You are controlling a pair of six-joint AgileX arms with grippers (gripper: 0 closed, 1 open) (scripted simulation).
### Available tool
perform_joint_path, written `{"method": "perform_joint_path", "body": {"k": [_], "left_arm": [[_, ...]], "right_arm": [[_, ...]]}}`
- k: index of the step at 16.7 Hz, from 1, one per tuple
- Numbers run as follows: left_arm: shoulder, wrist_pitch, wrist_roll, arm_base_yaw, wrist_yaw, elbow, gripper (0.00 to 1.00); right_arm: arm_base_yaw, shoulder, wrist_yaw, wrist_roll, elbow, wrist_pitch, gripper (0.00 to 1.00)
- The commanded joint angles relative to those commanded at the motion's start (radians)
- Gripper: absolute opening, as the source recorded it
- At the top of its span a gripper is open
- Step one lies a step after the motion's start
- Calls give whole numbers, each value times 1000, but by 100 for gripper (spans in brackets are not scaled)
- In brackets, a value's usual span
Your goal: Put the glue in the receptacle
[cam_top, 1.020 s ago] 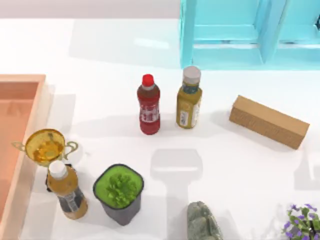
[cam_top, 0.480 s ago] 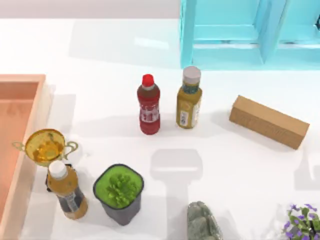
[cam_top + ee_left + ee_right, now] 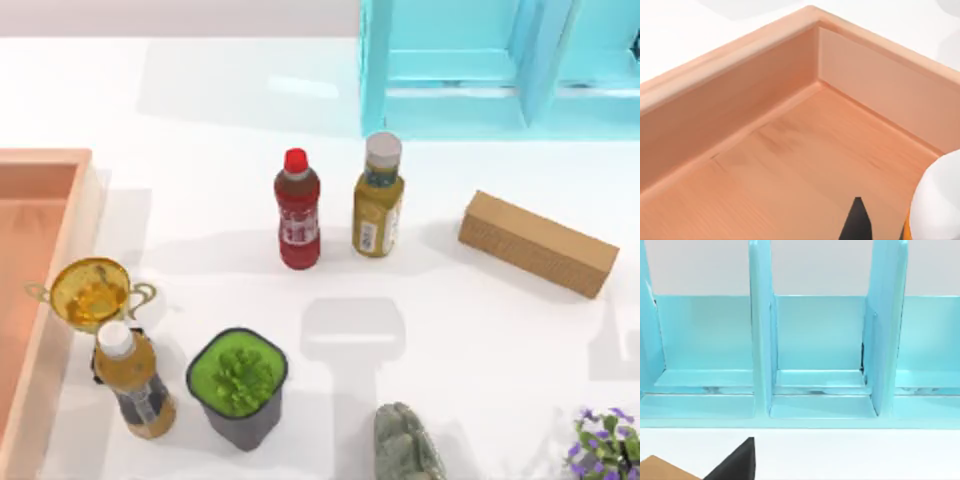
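The receptacle [image 3: 62,262] is a salmon-orange bin with thick pale walls at the table's left edge. My left wrist view looks into one inner corner of the receptacle [image 3: 765,95]. Over its floor, a dark part of my left gripper [image 3: 857,226] shows close to the camera. Right beside it is the glue [image 3: 937,200], seen as a rounded white body with a sliver of orange label. In this view a small gap shows between the two. I cannot tell whether the glue is held or resting. A dark part of my right gripper [image 3: 735,462] faces the teal shelf.
A gold trophy cup [image 3: 92,292] and an amber bottle [image 3: 132,385] stand beside the bin's right wall. A potted plant [image 3: 238,385], red bottle [image 3: 297,210], olive bottle [image 3: 378,197], brown box [image 3: 538,243], grey rock [image 3: 405,445] and flowers [image 3: 605,445] crowd the table. The teal shelf unit [image 3: 500,65] stands behind.
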Motion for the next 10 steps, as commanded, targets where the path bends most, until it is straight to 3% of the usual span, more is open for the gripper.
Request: {"method": "perform_joint_path", "body": {"k": [4,9,10], "left_arm": [[-10,164,-130,-50,8,-58,0],[-11,183,-147,-60,11,-70,0],[-11,183,-147,-60,11,-70,8]], "right_arm": [[0,0,0,0,0,0,100],[0,0,0,0,0,0,100],[0,0,0,0,0,0,100]]}}
